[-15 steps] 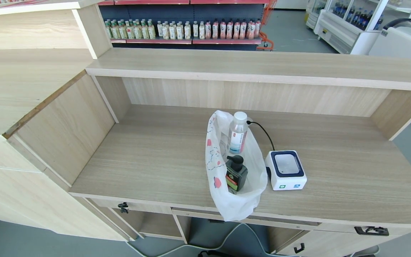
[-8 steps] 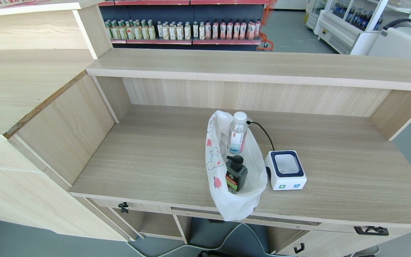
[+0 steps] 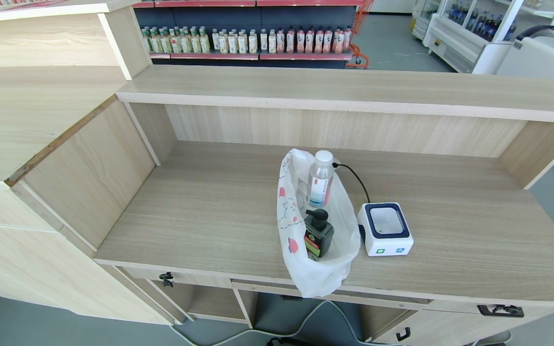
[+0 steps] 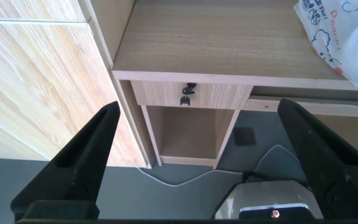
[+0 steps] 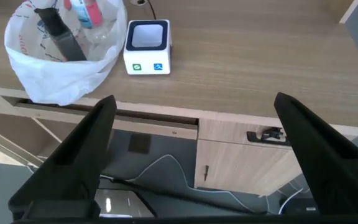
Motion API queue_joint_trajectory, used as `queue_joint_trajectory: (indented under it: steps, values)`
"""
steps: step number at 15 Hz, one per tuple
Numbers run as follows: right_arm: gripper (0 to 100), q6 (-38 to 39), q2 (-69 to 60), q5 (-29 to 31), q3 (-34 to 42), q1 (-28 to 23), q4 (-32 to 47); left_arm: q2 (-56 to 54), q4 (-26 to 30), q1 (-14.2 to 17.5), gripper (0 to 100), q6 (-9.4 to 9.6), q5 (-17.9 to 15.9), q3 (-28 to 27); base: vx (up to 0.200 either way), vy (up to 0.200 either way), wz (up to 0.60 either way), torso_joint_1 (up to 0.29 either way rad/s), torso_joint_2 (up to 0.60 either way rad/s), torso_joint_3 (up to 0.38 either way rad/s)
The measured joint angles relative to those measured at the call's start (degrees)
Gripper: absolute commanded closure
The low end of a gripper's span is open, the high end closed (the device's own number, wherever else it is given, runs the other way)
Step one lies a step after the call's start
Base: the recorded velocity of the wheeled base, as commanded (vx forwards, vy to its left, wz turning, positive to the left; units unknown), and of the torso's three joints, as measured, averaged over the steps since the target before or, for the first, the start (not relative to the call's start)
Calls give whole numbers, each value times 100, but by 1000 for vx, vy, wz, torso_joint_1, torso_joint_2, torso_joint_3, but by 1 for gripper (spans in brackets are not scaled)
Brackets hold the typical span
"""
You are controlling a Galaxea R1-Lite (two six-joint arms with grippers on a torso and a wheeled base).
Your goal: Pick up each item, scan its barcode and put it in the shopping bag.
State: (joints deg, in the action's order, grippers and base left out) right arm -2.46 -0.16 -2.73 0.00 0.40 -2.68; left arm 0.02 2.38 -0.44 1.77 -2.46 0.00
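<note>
On the wooden checkout counter (image 3: 209, 216): one white shopping bag (image 3: 318, 276) with red and blue print, mouth open. Stands near the front edge and sags slightly over it. Holds two items, both upright: one clear bottle (image 3: 320, 185) with white cap and red label at the far end, and one dark pump bottle (image 3: 319, 235) with a black pump head at the near end.

Just beside the bag, on the robot's right: one white barcode scanner (image 3: 385, 228), dark-framed window facing up, two small coloured marks on its front face. Cannot tell whether bag and scanner touch. One black cable (image 3: 356, 180) curving from behind the bag's far end to the scanner's back.

Left gripper (image 4: 197, 162): two dark fingers (image 4: 73, 168) spread wide, nothing between them. Hangs higher than the counter top, out in front of it over grey floor, facing one drawer front with a black handle (image 4: 188, 93) and one open cubby beneath.

Right gripper (image 5: 194, 158): likewise two fingers (image 5: 73, 162) wide apart, gripping nothing. Hangs in front of the counter edge, above the level of bag and scanner, near one cabinet front with a black latch (image 5: 266, 134).

Far behind the counter: one long row of drink bottles (image 3: 248, 41) on a red shelf, too small and crowded to count.
</note>
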Motion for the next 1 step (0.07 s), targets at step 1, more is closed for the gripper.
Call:
queue_joint_trajectory:
  steps: [1]
  values:
    - [0, -2, -2, 5, 0, 1, -2, 0, -2, 0, 0, 0, 0, 0, 0, 0, 0, 0, 0, 0]
